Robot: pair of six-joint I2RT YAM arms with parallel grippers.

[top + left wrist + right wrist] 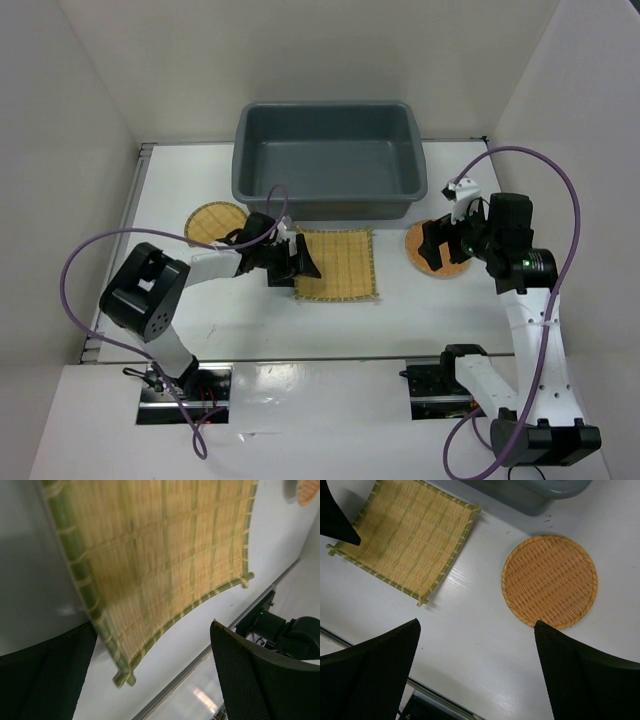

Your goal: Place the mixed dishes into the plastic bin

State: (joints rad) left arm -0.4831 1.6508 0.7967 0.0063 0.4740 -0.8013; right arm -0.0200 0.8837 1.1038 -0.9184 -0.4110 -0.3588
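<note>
Two claws are showing, and both are spread wide. The left claw is sitting low at the left edge of the square yellow woven mat. In its wrist view the mat's green-bound edge and near corner are lying in the gap between the dark fingers. I cannot tell whether either finger is touching the mat, and nothing is being pinched.

The right claw is hanging over the white table and gripping nothing. Bare tabletop is showing between its fingers, and the round orange woven plate is lying flat just ahead of its right finger.

The grey plastic bin is standing at the far side of the table, just beyond the mat's far edge, with only its bare grey floor showing. The round yellow woven plate is lying flat by the bin's left front corner, just beyond the left arm. Purple cables are looping above both arms.
</note>
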